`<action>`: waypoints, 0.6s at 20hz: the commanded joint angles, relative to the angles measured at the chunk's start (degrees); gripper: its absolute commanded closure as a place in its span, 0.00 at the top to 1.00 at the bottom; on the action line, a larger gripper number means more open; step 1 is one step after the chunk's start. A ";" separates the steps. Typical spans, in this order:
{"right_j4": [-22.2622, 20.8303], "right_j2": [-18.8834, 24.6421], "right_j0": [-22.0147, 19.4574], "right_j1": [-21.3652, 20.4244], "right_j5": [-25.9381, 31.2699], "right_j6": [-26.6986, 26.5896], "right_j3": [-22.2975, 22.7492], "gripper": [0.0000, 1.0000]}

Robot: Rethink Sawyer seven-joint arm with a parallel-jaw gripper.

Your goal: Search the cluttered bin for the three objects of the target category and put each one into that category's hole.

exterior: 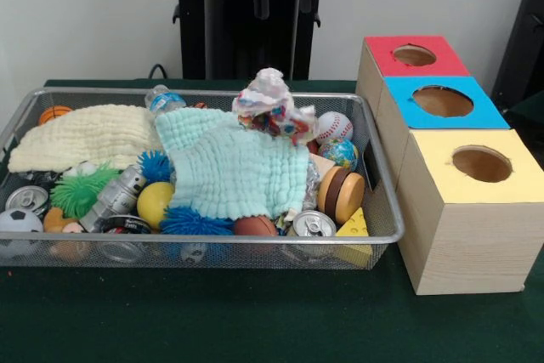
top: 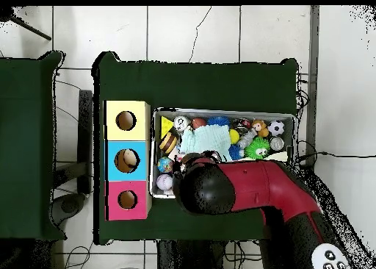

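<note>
The red Sawyer arm point(top: 250, 189) hangs over the wire-mesh bin point(exterior: 384, 210) — gripper state cannot be told — so lift the mint cloth point(exterior: 229, 172) aside first, since no duck shows.

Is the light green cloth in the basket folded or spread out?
Spread out: the light green cloth lies open over the toys in the bin, with its edges showing.

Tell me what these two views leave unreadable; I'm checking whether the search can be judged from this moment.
- Gripper: in the overhead view the arm covers it; in the front view only the pedestal shows, so open or shut is unknown.
- Yellow duck: not visible; the mint cloth and cream cloth cover much of the bin.
- Bin's robot-side half: hidden under the arm in the overhead view.
- Bottom of the red-topped box's hole: out of sight in the front view.
</note>
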 commanded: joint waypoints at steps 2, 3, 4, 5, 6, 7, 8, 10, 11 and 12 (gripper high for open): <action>-1.16 4.16 -2.24 1.36 0.57 -5.78 4.03 1.00; -1.68 3.98 -2.13 1.56 0.73 -5.66 3.83 1.00; -1.76 4.10 -2.16 1.63 0.75 -5.63 3.77 1.00; -1.85 4.22 -2.20 1.70 0.77 -5.59 3.72 1.00; -1.75 4.26 -2.21 1.74 0.83 -5.38 3.61 1.00; -1.97 4.05 -2.02 1.81 0.83 -5.01 3.47 1.00; -2.07 3.87 -1.89 1.79 1.11 -4.82 3.32 1.00; -2.16 3.89 -1.91 1.82 1.14 -4.74 3.43 1.00; -2.11 3.94 -1.88 1.99 0.95 -4.60 3.44 1.00; -2.17 3.90 -1.72 2.09 0.90 -4.37 3.36 1.00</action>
